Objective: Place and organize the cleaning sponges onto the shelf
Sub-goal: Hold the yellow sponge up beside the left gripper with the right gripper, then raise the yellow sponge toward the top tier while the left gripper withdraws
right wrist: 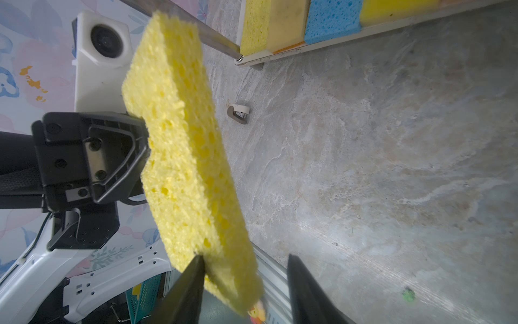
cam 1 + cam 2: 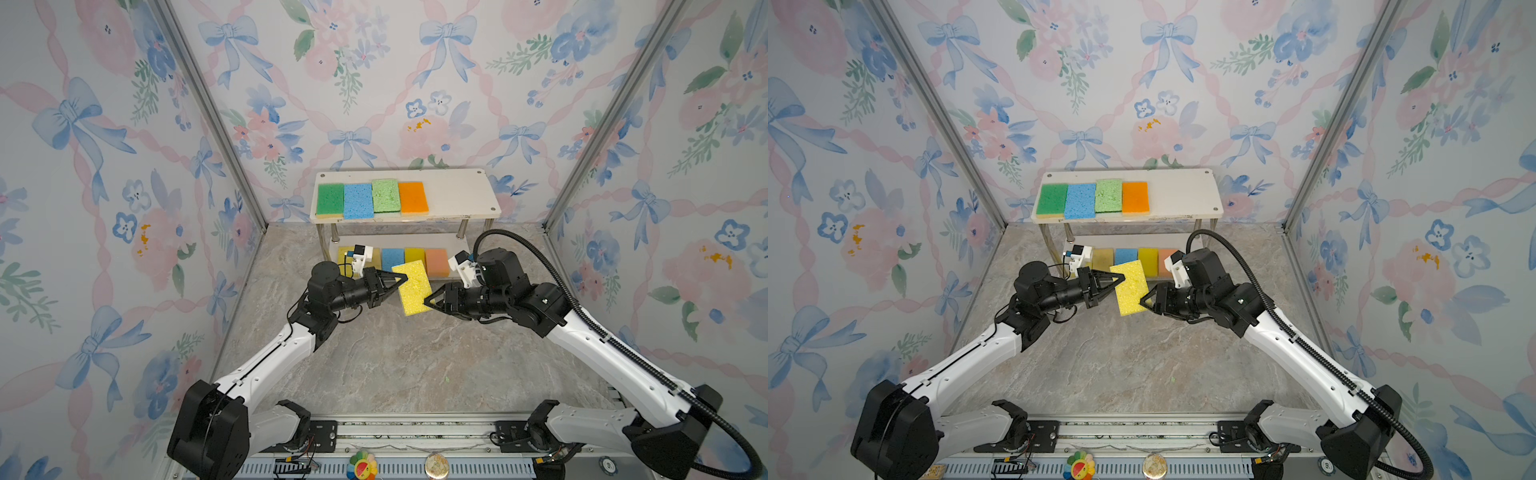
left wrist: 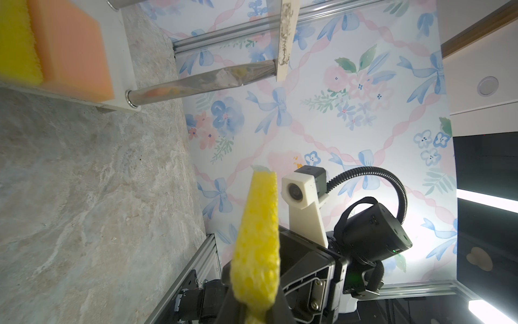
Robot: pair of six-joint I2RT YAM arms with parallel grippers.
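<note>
A yellow sponge (image 2: 412, 286) (image 2: 1131, 286) (image 1: 185, 157) hangs tilted above the floor in front of the shelf (image 2: 457, 195) (image 2: 1179, 195). My left gripper (image 2: 402, 281) (image 2: 1121, 279) (image 3: 256, 311) is shut on its left edge. My right gripper (image 2: 428, 302) (image 2: 1144, 300) (image 1: 244, 261) stands open around its near right corner; one finger touches the foam, the other is apart from it. The top board carries dark green (image 2: 330, 199), blue (image 2: 358, 201), light green (image 2: 385, 195) and orange (image 2: 413, 197) sponges in a row. Blue (image 2: 392, 258), yellow (image 2: 414, 254) and peach (image 2: 436, 262) sponges show on the lower board, with others partly hidden.
The right end of the top board is bare. Metal posts (image 3: 196, 82) hold up the shelf's corners. A small clip-like object (image 1: 238, 114) lies on the marbled floor near the shelf. Patterned walls close in on three sides; a metal rail (image 2: 415, 432) runs along the front.
</note>
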